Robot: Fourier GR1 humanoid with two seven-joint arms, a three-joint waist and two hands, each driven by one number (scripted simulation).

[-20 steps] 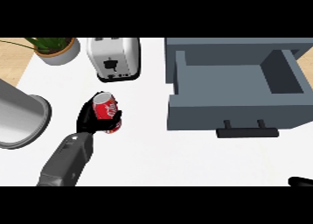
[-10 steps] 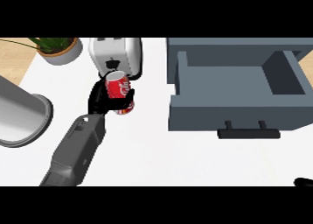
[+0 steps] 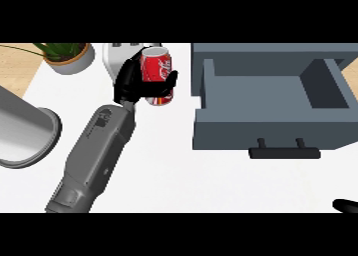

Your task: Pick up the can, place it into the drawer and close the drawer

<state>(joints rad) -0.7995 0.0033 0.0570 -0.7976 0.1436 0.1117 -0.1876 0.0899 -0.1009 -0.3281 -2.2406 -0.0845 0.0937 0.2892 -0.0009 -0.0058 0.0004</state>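
My left hand, curled round the can, left of the open drawer; the can may clip the drawer's left wall.

White counter carries potted plant, toaster, grey cylinder, open drawer.

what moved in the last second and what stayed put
The left hand, still curled round the can, has carried it away from the robot and a little right, toward the open drawer; it now shows in front of the toaster. The drawer, plant, grey cylinder and the right hand at the lower right edge stayed put.
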